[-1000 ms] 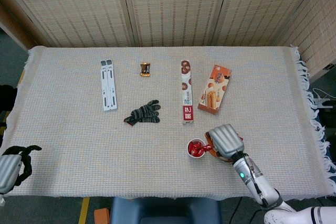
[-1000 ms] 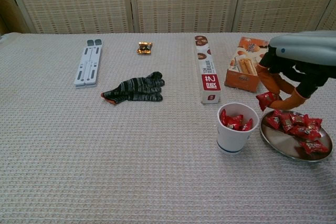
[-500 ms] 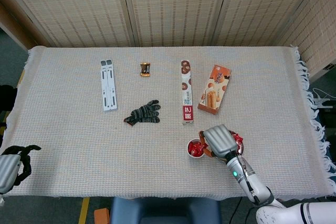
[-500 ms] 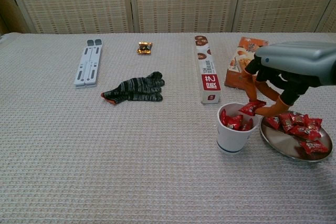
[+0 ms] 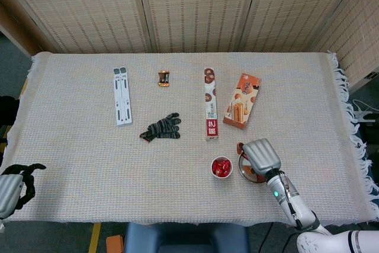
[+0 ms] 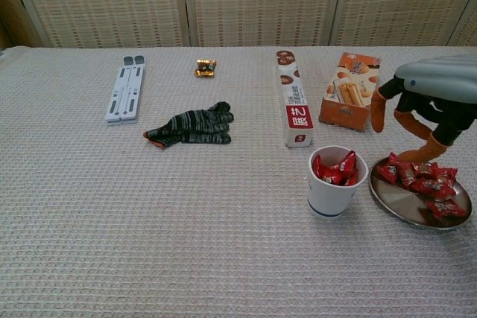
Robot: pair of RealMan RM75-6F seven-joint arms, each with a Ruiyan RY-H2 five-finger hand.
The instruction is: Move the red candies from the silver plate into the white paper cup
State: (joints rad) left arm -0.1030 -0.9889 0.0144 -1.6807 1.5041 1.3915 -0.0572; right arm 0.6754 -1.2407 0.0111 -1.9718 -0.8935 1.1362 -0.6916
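Table point(image 6: 112, 221): it is carrying everything, cloth-covered, and nothing on it apart from the task items is shifting.

Your right hand point(image 6: 428, 121): half a second ago it was hanging over the cup with a red candy pinched; now it is sitting back above the far edge of the plate, fingers spread apart and holding nothing. You are mid-return for the next pick.

Your left hand point(image 5: 15, 185): it is staying parked at the table's left front corner, well apart from the work, fingers curled with nothing in them.

Silver plate point(image 6: 402, 210): it is lying just right of the cup, nearly touching it.

White paper cup point(image 6: 335, 191): it is standing upright between the plate and the long snack box point(image 6: 294, 102), and it is now showing one more wrapper on top of its pile than a moment ago, so the last drop landed.

Red candies point(image 6: 421, 184): several are still lying heaped on the plate; others point(image 6: 333, 169) are filling the cup to about its rim. By my judgement the task is partly done, with repeat picks remaining.
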